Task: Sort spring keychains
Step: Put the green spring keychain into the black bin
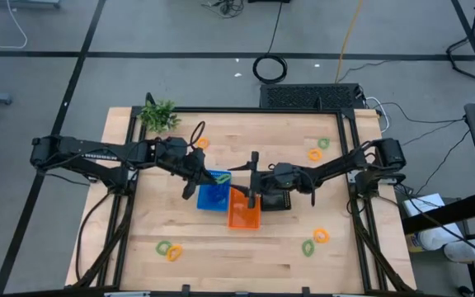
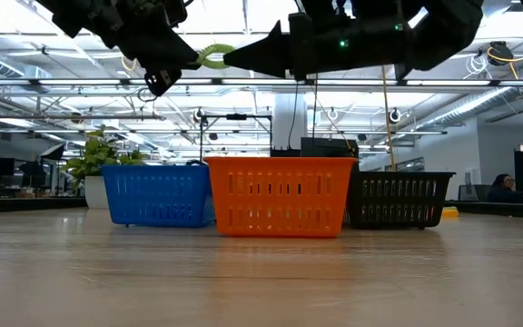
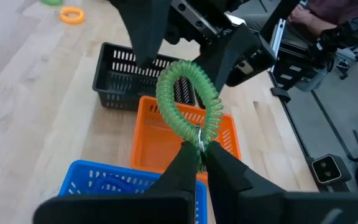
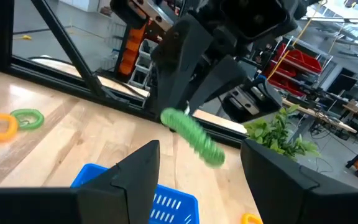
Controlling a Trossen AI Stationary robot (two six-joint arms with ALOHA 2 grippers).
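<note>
- Above the blue basket [image 1: 213, 196], your left tool [image 3: 201, 152] is pinching a green spring keychain [image 3: 188, 102] by its metal ring, fingers closed tight on it, and the coil is hanging in the air.
- Your right tool [image 4: 197, 155] is hovering just beside it, over the orange basket [image 1: 243, 209], with its fingers spread wide and gripping nothing; the green coil is sitting just ahead of the gap between them.
- You are looking at three baskets standing in a row mid-counter: blue, orange, then the black basket [image 2: 399, 200].
- Other spring keychains are lying loose on the wooden counter [image 1: 246, 264]: an orange-and-green pair [image 1: 169, 249] near the front left, a green one [image 1: 308, 247] and an orange one [image 1: 321, 236] at the front right, and another pair [image 1: 318, 149] at the back right.
- Near the back left corner, a green plant sprig [image 1: 158, 115] is resting.
</note>
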